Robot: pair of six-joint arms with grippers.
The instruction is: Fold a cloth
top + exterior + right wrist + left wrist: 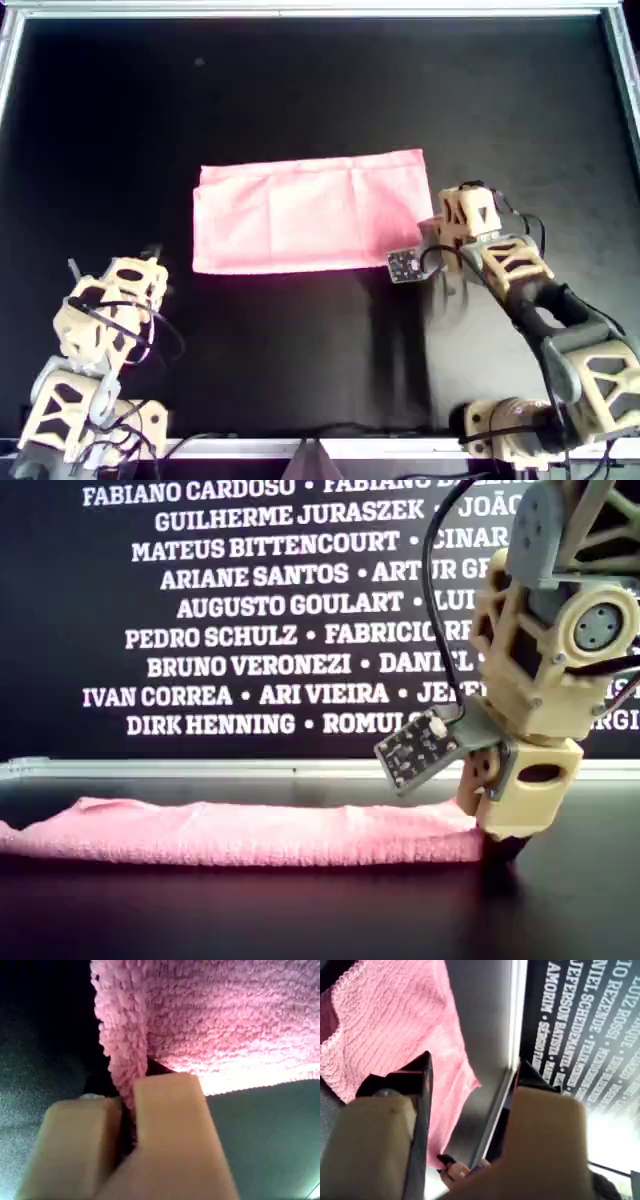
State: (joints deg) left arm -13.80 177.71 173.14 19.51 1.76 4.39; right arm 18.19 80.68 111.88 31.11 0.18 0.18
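Note:
The pink cloth (310, 212) lies as a flat folded rectangle in the middle of the black table. In the exterior view the cloth (250, 832) is a low, long strip. My right gripper (437, 236) is at the cloth's near right corner in the overhead view, down at table level (490, 842). In the right wrist view it (131, 1107) is shut on a fold of the cloth's edge (225, 1020). My left gripper (150, 262) sits apart at the overhead view's lower left. It is open (472, 1080) and holds nothing, with the cloth (390, 1025) beyond it.
A metal frame (320, 10) borders the black table on all sides. A small circuit board (404, 265) juts from the right gripper beside the cloth's edge. A dark banner with white names (250, 610) stands behind the table in the exterior view.

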